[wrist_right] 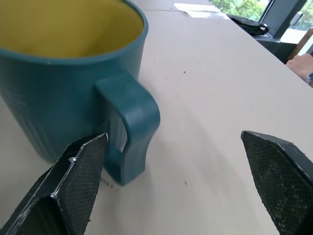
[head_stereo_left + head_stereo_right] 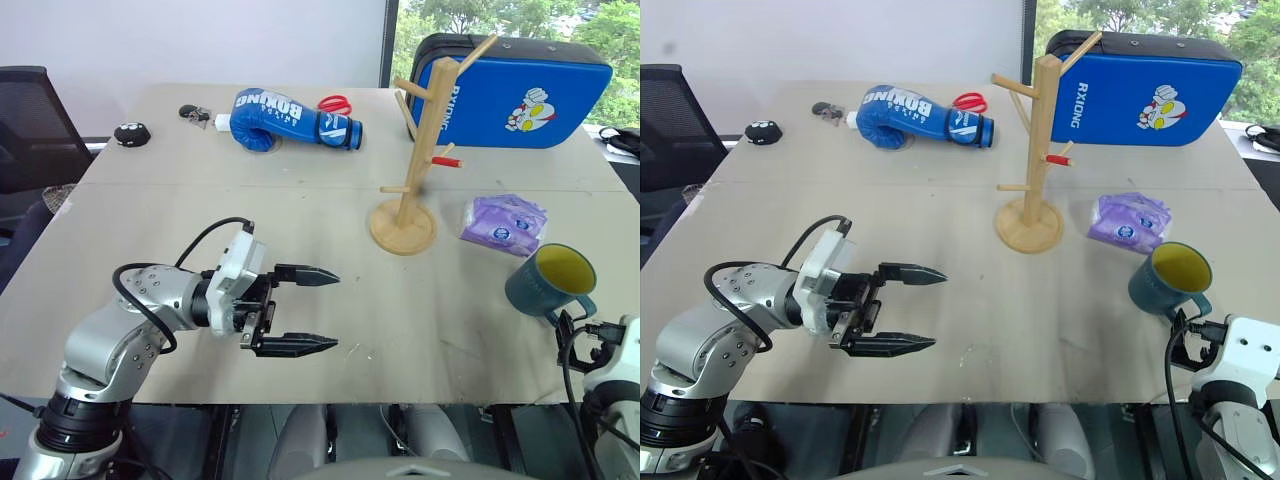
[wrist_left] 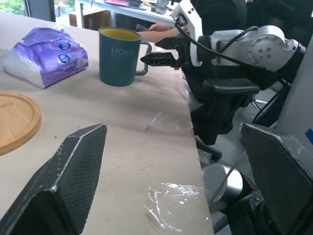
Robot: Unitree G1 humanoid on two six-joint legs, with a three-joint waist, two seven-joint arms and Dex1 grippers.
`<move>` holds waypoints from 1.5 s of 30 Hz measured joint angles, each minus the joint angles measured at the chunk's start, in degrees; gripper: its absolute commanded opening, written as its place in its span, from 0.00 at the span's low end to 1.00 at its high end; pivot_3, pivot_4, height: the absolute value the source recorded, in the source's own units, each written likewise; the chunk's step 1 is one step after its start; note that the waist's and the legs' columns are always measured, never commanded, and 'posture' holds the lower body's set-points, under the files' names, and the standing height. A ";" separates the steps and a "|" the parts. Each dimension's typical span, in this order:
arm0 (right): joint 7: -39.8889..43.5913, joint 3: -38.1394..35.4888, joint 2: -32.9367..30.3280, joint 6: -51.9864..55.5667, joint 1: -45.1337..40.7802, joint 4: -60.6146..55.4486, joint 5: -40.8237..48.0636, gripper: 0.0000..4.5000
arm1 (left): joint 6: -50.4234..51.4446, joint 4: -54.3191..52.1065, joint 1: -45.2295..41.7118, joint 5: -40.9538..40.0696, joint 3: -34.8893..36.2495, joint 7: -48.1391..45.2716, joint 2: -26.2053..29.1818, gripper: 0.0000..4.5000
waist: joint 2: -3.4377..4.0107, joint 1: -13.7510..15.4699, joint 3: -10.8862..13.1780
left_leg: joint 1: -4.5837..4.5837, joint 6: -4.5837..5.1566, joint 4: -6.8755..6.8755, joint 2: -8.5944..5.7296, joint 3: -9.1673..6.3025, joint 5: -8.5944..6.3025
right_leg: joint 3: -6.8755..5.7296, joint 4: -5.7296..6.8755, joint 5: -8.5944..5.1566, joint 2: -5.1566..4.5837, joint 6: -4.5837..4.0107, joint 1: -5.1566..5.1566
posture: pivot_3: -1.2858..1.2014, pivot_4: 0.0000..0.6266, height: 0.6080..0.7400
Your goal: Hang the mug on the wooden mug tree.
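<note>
**Mug upright near the worktop's right edge, right end effector at its handle**

The mug (image 2: 549, 279) stands upright on the worktop (image 2: 300, 230) close to its right edge, toward the near right corner — teal outside, yellow inside, its handle turned toward the near edge. The right end effector (image 1: 171, 181) sits just beside that handle with its two black fingers spread wide; in the right wrist view one finger (image 1: 73, 186) is next to the handle while the other stands well off to the side, and nothing is pinched between them. Whether the nearer finger touches the handle cannot be told.

The wooden mug tree (image 2: 415, 150) stands upright on its round disc base near the middle of the worktop, somewhat toward the right, with angled pegs and one red-tipped peg pointing toward the right edge. No mug hangs on it. Between the tree and the mug lies a purple packet (image 2: 505, 223).

The left end effector (image 2: 325, 310) hovers over the near left part of the worktop, pointing across toward the right edge — its fingers spread apart and holding nothing.

Along the far edge lie a blue boxing glove (image 2: 290, 120), red scissors (image 2: 335, 103), and a small black object (image 2: 130, 133) toward the far left corner. A blue pad (image 2: 520, 95) rests at the far right corner.
</note>
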 measured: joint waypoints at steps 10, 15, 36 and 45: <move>-1.69 -0.12 -0.11 2.99 -6.92 8.17 -1.50 0.01 | -0.11 -0.05 -0.38 0.01 0.27 1.22 0.16 1.00 | 0.01 -0.12 0.00 | -0.01 0.00 0.00 -0.02 0.00 0.00 | 0.01 0.00 0.08 0.02 -0.13 0.00 | 0.52 0.24 1.00; 0.05 -0.85 -1.47 1.76 -8.22 9.59 -0.66 0.01 | -0.17 -0.04 -0.46 -0.02 0.55 2.26 0.17 1.00 | -0.02 -0.19 -0.02 | 0.00 0.00 -0.01 -0.02 0.00 0.00 | 0.02 0.00 0.08 0.04 -0.12 0.01 | 0.52 0.24 1.00; 30.95 10.82 -42.89 16.55 -50.25 14.92 25.82 0.01 | 1.81 3.56 2.52 -10.09 11.20 5.95 -3.83 1.00 | -0.16 -0.01 0.13 | -0.08 0.07 0.05 -0.03 -0.07 0.00 | 0.29 -0.06 0.17 0.30 -0.19 0.09 | 0.52 0.24 1.00; 32.14 25.83 -41.86 21.01 -69.24 28.46 19.37 0.01 | 2.41 -2.50 7.58 -13.04 15.18 10.89 -3.75 1.00 | -0.20 0.05 0.17 | -0.23 0.09 0.06 -0.05 -0.02 -0.03 | 0.29 -0.10 0.21 0.23 -0.10 -0.04 | 0.52 0.24 1.00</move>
